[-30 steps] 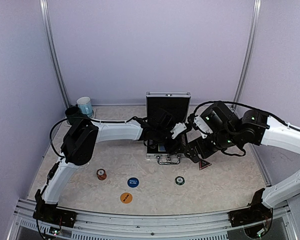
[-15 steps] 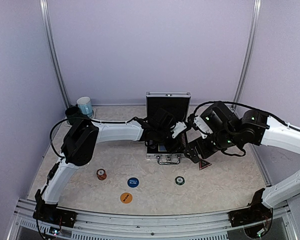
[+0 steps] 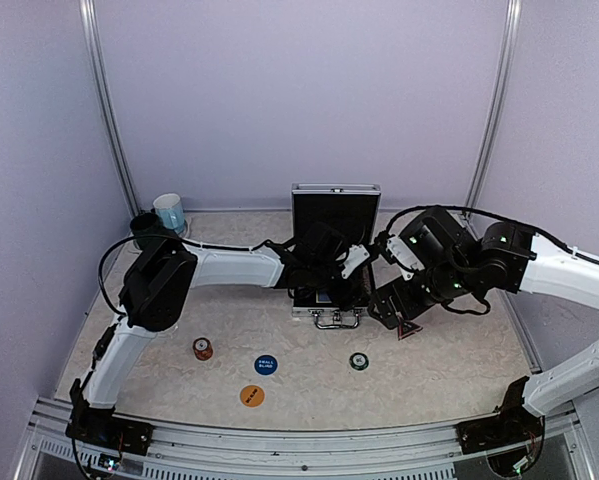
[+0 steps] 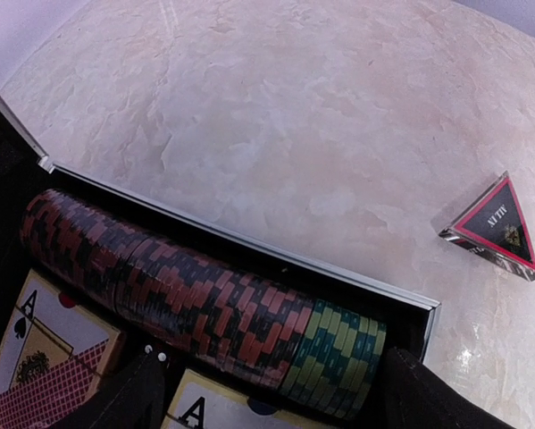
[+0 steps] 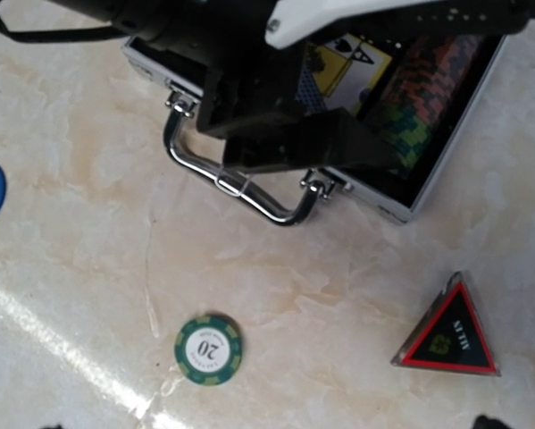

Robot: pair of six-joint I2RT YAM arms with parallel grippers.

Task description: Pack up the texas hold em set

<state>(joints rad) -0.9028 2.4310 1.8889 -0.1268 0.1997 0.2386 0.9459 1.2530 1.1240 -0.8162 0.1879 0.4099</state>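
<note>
Far left at the back stand a light blue mug (image 3: 169, 211) and a dark green mug (image 3: 142, 228), not part of the set. On the desk (image 3: 459, 370) in front, left of centre, is what looks like a short stack of red chips (image 3: 203, 349), too small to be sure. Next come the orange button (image 3: 252, 396) and the blue button (image 3: 266, 365), both loose and lying well apart from the case.

The case (image 3: 335, 214) sits mid-desk with its lid up and its handle (image 5: 236, 183) toward the arms. Inside it a long row of chips (image 4: 204, 299) lies along the right wall, red-black ones with a few green at the end. Card decks (image 4: 45, 357) lie beside the row. The left pincer (image 4: 271, 404) hangs over the inside of the case with its fingers spread wide. A deck lies under the gap, but I can't tell whether the fingers touch it.

Right of the handle a single green chip (image 5: 208, 349) lies flat on the desk. The triangular marker (image 5: 449, 335) sits near the case's right corner. The right pincer (image 3: 394, 308) hovers above these two, fully open and empty.

Progress looks roughly halfway: most chips and the cards are in. Left to pack are the red stack, both buttons, the green chip and the marker. After that the lid needs closing.
</note>
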